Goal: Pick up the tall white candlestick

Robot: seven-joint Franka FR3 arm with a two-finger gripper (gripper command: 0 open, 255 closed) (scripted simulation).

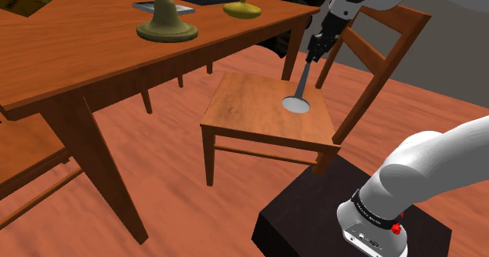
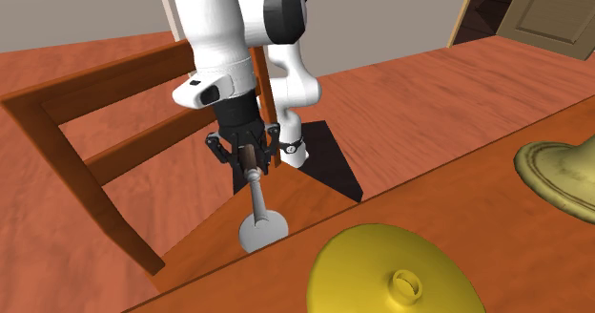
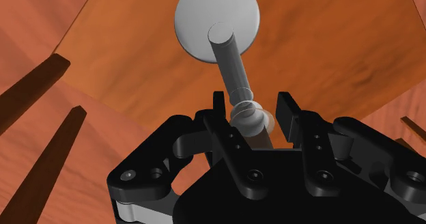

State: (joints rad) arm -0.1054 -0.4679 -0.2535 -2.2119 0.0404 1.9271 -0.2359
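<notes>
1. Black gripper (image 3: 252, 110) sits closest in the wrist view, and its body hides the very top of the candlestick (image 3: 229, 48).
2. Its fingers (image 3: 220, 106) stand open, on either side of the pale grey candlestick's upper part.
3. Below the fingers, the stem slants down to a round base over the wooden chair (image 1: 251, 114) seat. Whether the base touches the seat is hard to make out.
4. The chair stands beside the table (image 1: 94, 52), its back rising behind the gripper.
5. On the table, a yellow domed object (image 2: 391, 273) is cut off at the second exterior view's lower edge.
</notes>
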